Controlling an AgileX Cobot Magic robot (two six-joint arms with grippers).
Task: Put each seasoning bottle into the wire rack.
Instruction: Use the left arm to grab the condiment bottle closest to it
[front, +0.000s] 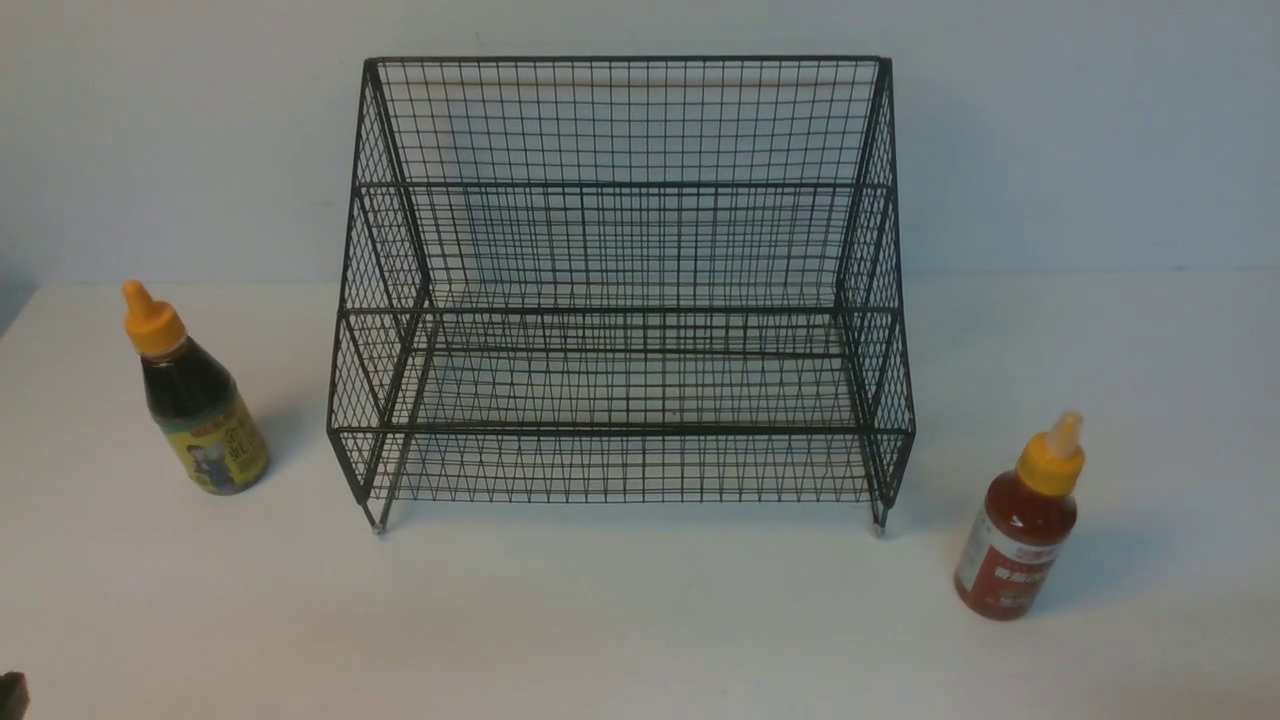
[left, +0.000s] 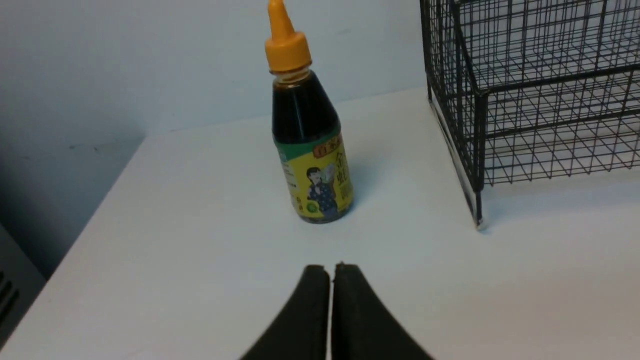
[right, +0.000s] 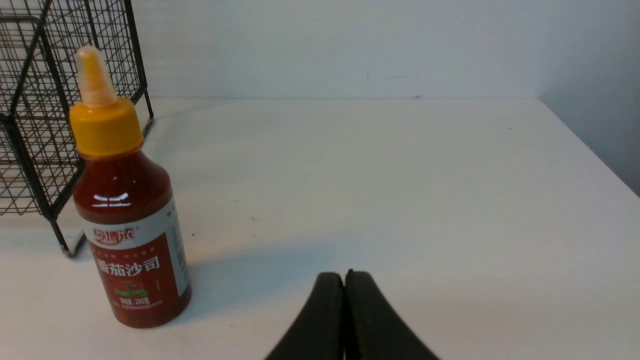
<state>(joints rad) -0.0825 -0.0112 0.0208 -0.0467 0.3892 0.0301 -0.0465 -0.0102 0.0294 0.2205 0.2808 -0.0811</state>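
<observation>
**Containers.** The large black wire-mesh stepped rack (front: 620, 429) stood on small feet at the middle of the white bench (front: 640, 620), toward its far edge. Both tiers held nothing.

**Task items.** The small squeeze bottle of dark sauce with an orange-yellow pointed cap and yellow-green label (front: 197, 410) stood upright on the bench left of the rack, apart from its side. The matching bottle of red sauce with a white-and-red label (front: 1018, 540) stood upright on the near right, close to the rack's right front foot but not touching it.

**Jaws.** The left jaws were pressed together and empty, low over the bench on the near side of the dark bottle and roughly in line with it. The right jaws were likewise pressed together and empty, on the near side of the red bottle and somewhat to its right.

**Assessment.** No bottle was yet placed, and the step in hand appeared to be the approach for a first grasp.

**Recommendations.**
- Spread the jaws fully before closing in.
- Bring the right jaws leftward into line with the red bottle.
- Grip the labelled body, not the tapering cap.
- Grip lightly, since squeeze walls probably yield.
- Carry each bottle upright over the front rail.
- Release only once the base sits steady on the mesh.
</observation>
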